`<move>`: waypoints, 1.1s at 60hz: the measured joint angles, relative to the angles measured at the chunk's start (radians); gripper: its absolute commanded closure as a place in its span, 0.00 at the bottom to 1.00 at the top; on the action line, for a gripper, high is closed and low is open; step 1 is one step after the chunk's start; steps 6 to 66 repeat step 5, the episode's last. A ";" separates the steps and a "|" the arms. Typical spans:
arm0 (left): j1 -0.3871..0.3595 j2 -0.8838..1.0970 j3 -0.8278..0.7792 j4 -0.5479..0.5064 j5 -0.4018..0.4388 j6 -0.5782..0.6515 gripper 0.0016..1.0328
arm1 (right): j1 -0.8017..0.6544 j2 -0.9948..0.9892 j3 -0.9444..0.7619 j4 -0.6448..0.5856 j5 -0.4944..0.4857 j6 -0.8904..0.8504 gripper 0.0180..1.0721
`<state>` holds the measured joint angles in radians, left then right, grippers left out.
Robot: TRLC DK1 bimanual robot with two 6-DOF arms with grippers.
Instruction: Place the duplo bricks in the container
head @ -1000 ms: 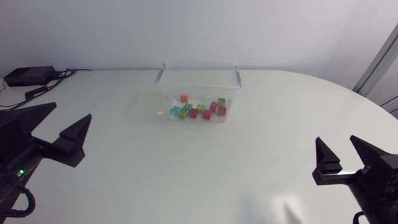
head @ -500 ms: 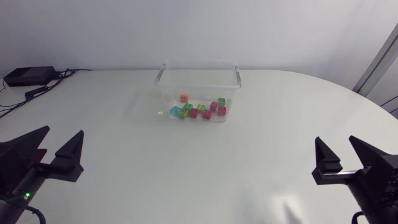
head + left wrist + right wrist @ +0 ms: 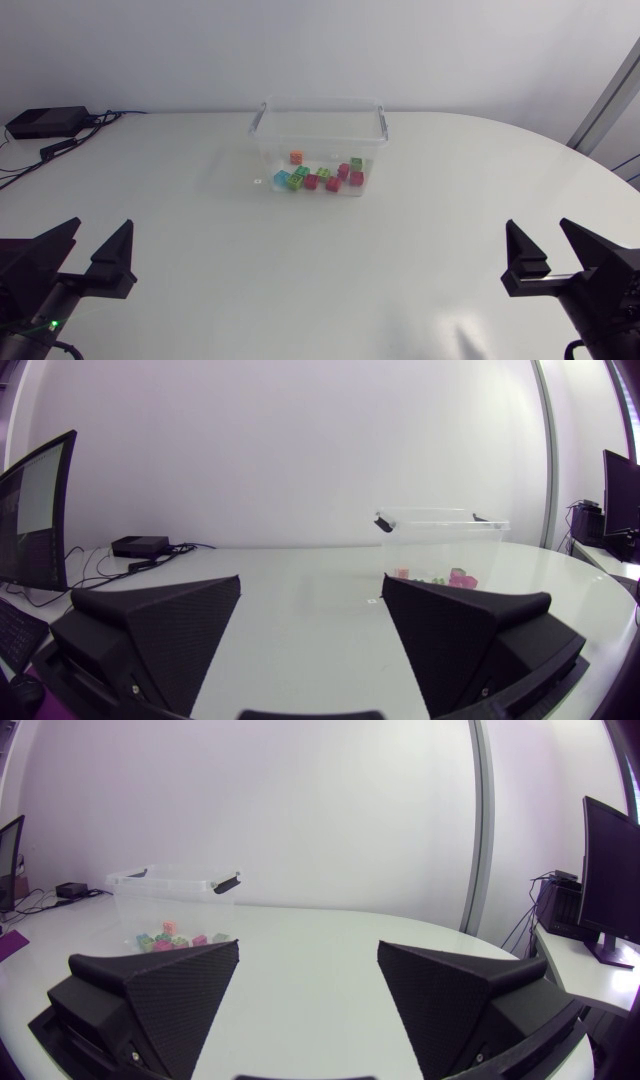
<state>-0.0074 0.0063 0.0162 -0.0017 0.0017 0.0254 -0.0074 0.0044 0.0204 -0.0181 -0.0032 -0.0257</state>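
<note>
Left jaws parted wide, nothing between the fingers, well above the white surface. Right jaws likewise spread wide and empty, fingers over the opposite side of the surface. Well ahead of both pairs of jaws, about midway between them, a clear plastic container upright on the surface, a dark clip at each short end. On its floor, a loose scatter of duplo bricks in red, green, orange, blue and pink.

Seen from the left jaws, container ahead and toward the right finger, bricks showing through the wall. Seen from the right jaws, container ahead and toward the left finger, bricks inside.

Small black box with cables far ahead of the left jaws, well apart from the container.
</note>
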 measured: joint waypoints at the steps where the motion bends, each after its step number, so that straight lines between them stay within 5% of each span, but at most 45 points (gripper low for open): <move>1: 0.000 0.000 0.000 0.000 0.000 0.000 0.04 | 0.000 0.000 0.000 0.000 0.000 0.000 0.05; 66: 0.000 0.000 0.000 0.000 0.000 0.000 0.04 | 0.000 0.000 0.000 0.000 0.000 0.003 0.05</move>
